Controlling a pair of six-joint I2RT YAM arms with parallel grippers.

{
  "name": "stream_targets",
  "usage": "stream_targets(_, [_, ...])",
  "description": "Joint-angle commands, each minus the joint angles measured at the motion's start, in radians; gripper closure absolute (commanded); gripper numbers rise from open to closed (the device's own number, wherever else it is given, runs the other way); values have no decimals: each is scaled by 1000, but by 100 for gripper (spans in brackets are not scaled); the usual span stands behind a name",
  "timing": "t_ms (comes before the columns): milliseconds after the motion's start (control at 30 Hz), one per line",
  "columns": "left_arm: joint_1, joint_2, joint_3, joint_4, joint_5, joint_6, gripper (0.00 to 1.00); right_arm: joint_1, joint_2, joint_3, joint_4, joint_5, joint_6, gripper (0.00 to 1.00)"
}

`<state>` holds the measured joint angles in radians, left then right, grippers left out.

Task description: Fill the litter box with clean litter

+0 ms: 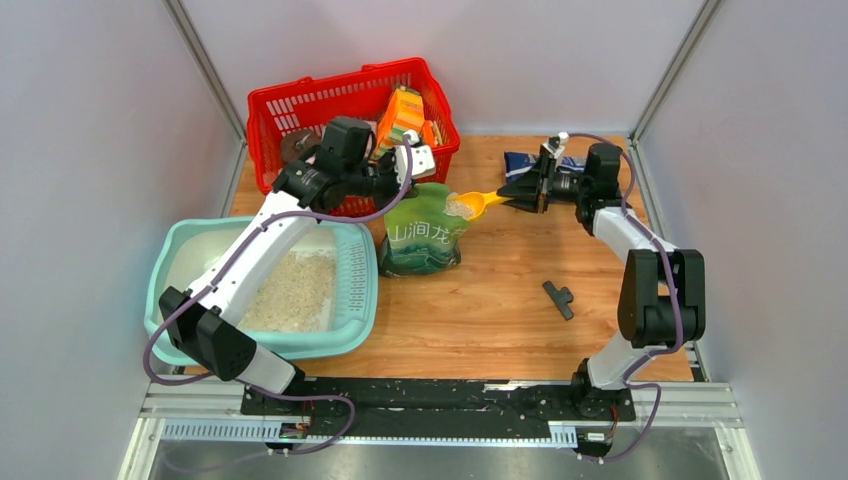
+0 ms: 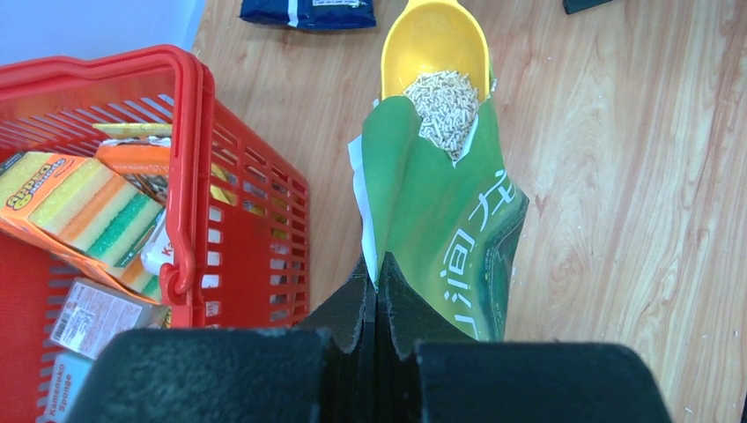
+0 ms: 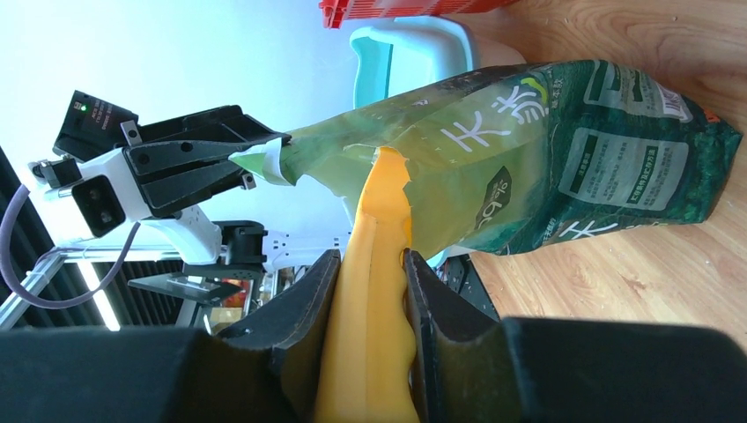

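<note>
My L pincer (image 2: 377, 284) clamps bag (image 2: 445, 229) lip, holding mouth open; my R pincer (image 3: 370, 275) clamps scoop (image 2: 433, 44) handle, litter (image 2: 445, 106) loaded, for box (image 1: 330, 345) at left.

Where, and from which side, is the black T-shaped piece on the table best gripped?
Grip the black piece across its long bar, coming straight down from above. It lies flat on the table, and the bar looks narrow enough.

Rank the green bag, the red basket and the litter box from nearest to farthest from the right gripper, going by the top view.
1. Green bag, just left of the right gripper.
2. Red basket, back left.
3. Litter box, far left.
</note>
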<state>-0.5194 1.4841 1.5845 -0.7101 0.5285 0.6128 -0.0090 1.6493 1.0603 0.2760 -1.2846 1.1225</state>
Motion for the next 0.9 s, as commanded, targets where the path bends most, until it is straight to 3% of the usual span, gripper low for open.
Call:
stream_targets(0, [9, -111, 37, 210, -18, 28, 100, -26, -43, 49, -73, -97, -7, 100])
stream_targets(67, [9, -113, 38, 205, -19, 24, 100, -26, -30, 76, -112, -105, -35, 100])
stream_targets(167, [9, -114, 31, 205, -18, 31, 100, -26, 6, 99, -298, -96, -142, 100])
stream_targets(267, [9, -111, 40, 204, -15, 25, 100, -22, -11, 27, -36, -76, 61, 100])
stream_targets(367, [9, -111, 40, 205, -18, 25, 100, -28, -3, 55, -138, -81, -47, 100])
stream_targets(467, [9, -113, 37, 201, -25, 30, 100, -35, -8, 53, 9, -91, 69, 100])
stream_targets(567, [9, -117, 37, 195, -21, 30, 100, -51, 20, 144, -226, -130, -137, 100])
stream_targets(600, [9, -117, 34, 196, -19, 31, 100, -54, 30, 161, -373, -128, -197, 100])
stream_targets(867, [9, -110, 37, 201, -28, 28, 100, -62, 37, 112, -161, -117, -55, 100])
